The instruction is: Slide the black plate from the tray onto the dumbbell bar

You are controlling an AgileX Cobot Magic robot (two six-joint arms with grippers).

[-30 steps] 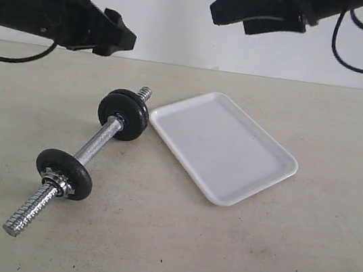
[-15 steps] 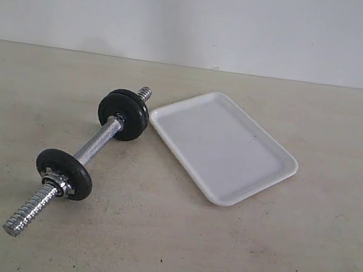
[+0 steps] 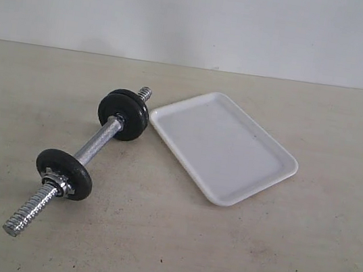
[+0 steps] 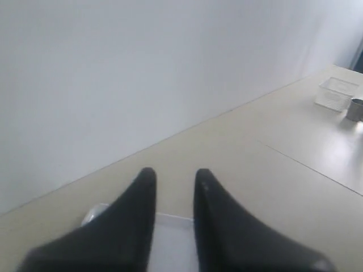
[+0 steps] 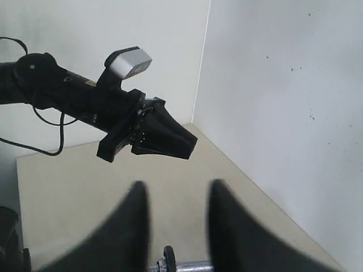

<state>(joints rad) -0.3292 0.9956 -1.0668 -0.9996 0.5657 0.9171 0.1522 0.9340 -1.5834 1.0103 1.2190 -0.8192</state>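
Exterior view shows you the black plate (image 3: 127, 113) on the dumbbell bar (image 3: 95, 143), centre-left of frame beside the tray (image 3: 224, 149); left pincer (image 4: 174, 173) and right pincer (image 5: 178, 184) both gape apart.

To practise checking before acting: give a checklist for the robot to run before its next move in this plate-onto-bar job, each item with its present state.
1. Tray holds no disc: ok.
2. Black plate sits on the dumbbell bar: ok.
3. Plate secured at its end of the bar: cannot tell.
4. Left gripper open and empty: ok.
5. Right gripper open and empty: ok.
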